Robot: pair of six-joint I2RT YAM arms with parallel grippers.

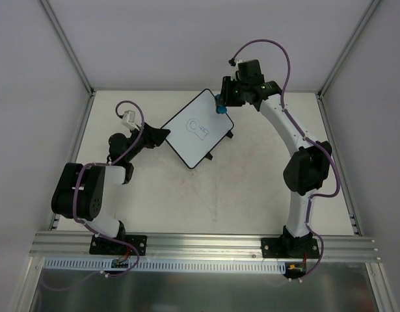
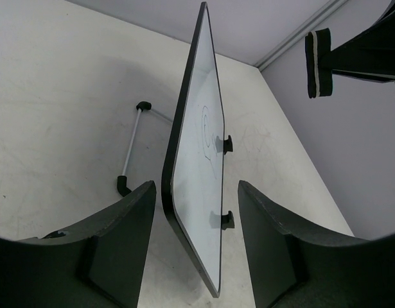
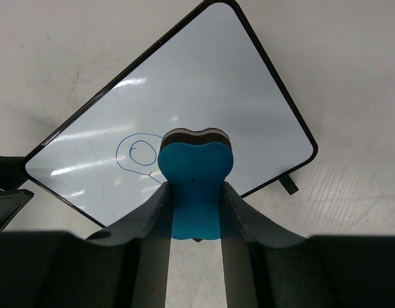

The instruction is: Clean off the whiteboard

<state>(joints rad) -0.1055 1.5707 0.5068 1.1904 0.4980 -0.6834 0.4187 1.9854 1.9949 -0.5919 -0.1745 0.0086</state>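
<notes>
Right gripper (image 3: 196, 190) fingers pinching blue eraser (image 3: 196, 160) over whiteboard (image 1: 209, 114) at its 1 o'clock edge. Whiteboard lies diamond-wise at table (image 1: 252, 188) 12 o'clock. Left gripper (image 2: 194, 192) fingers spread, straddling its 9 o'clock corner.

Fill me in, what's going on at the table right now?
The right gripper is shut on the blue eraser and holds it at the far-right edge of the whiteboard. The left gripper straddles the board's left corner, jaws apart on either side of the rim, not clamped. The blue pen doodle is not yet erased. Whether the eraser touches the board can't be told.
</notes>
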